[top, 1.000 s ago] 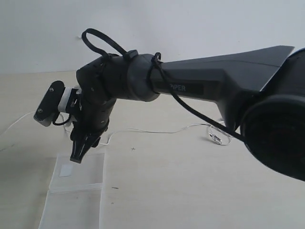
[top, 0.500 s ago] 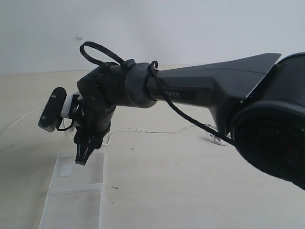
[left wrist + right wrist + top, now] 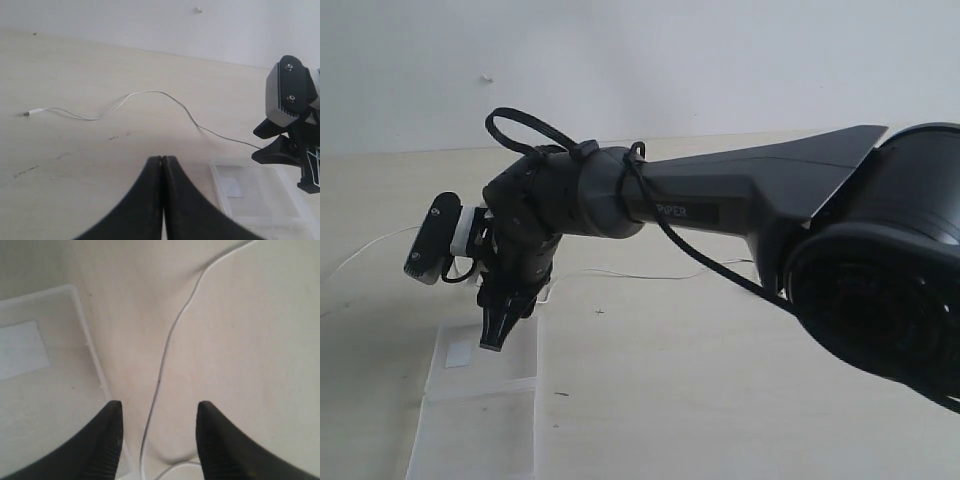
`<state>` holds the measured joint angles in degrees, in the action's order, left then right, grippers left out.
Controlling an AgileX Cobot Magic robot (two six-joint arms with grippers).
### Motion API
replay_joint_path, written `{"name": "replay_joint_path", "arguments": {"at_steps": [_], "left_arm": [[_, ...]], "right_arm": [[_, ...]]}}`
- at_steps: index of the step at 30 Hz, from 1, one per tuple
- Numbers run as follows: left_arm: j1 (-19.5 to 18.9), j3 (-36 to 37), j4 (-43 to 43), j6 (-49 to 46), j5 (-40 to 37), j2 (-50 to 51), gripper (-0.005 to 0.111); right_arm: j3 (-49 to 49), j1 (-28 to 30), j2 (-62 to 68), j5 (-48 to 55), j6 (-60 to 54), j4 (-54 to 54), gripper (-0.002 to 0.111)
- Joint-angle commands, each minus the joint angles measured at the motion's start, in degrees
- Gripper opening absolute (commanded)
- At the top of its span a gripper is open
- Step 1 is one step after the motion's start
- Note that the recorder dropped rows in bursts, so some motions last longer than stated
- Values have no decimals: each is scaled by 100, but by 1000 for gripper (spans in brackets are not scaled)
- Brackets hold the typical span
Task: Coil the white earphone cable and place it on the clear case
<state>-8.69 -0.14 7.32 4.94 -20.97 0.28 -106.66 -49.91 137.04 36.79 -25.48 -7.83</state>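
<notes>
Right gripper (image 3: 159,440): jaws apart, gripping nothing, pointed down so that the white earphone cable (image 3: 167,347) runs between the fingers just beside the rim of the clear case (image 3: 82,315). This stance appears chosen so that closing would pinch the strand close to where it must end up. Left gripper (image 3: 162,200): fully closed and empty, held above the bare table (image 3: 75,65), apparently kept clear of the working arm. The cable lies slack and uncoiled across the table, its plug (image 3: 27,114) well away from the case, and no part is seen on the case, so coiling is judged not yet done.
</notes>
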Motion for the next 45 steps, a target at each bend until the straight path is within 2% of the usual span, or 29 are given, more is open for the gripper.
{"name": "replay_joint_path", "arguments": {"at_steps": [1,8,15,19,27,33,38,43,45], "left_arm": [[8,14,-14,-27,30,-28,0],[8,14,-14,-27,30,-28,0],[8,14,-14,-27,30,-28,0],[8,14,-14,-27,30,-28,0],[8,14,-14,-27,30,-28,0],[8,14,-14,-27,30,-28,0],[8,14,-14,-27,30,-28,0],[8,14,-14,-27,30,-28,0],[8,14,-14,-27,30,-28,0]], "right_arm": [[-102,-3,37,85,66,-78,46],[-544,-3,23,389,66,-123,46],[-589,-3,70,400,66,-97,46],[-589,-3,83,389,41,338,46],[-589,-3,370,184,41,100,46],[-627,-3,369,174,607,-626,45],[-627,-3,369,229,643,-639,28],[-627,-3,369,196,643,-639,0],[-627,-3,369,173,643,-639,0]]}}
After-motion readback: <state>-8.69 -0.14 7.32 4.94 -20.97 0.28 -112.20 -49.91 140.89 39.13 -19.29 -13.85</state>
